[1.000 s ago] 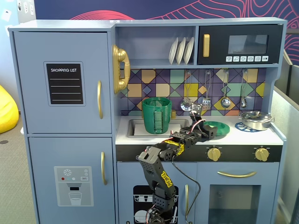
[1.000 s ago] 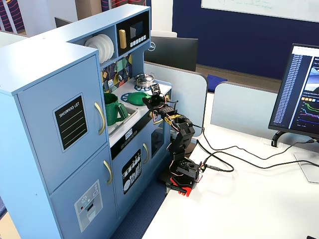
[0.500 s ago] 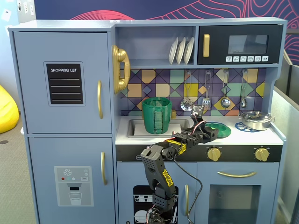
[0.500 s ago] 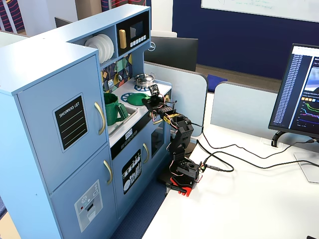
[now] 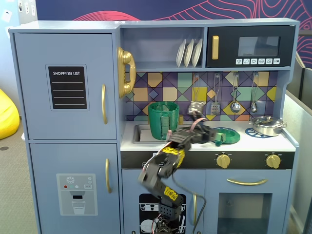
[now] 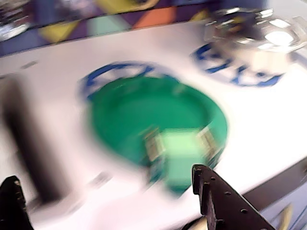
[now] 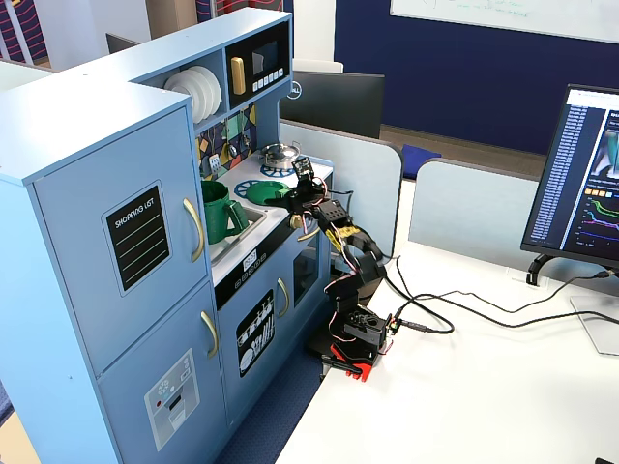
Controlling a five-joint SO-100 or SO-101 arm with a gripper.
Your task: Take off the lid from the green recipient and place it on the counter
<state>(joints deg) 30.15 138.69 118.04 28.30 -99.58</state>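
Note:
The green lid [image 5: 227,135] lies flat on the pale counter [image 5: 253,142], over a blue burner ring, right of the sink. In the blurred wrist view the lid [image 6: 144,110] fills the middle, its lighter tab [image 6: 180,146] toward me. My gripper [image 6: 104,175] is open and empty, with the black fingertips [image 6: 205,184] just short of the lid's near edge. In both fixed views the gripper [image 5: 218,138] [image 7: 290,194] hovers low at the lid's edge. The green recipient [image 5: 163,120] [image 7: 218,211] stands uncovered in the sink.
A steel pot [image 5: 267,125] [image 6: 254,33] sits on the other burner ring at the counter's right end. Utensils hang on the tiled back wall [image 5: 234,92]. A blurred dark upright shape [image 6: 29,143] stands left of the lid in the wrist view.

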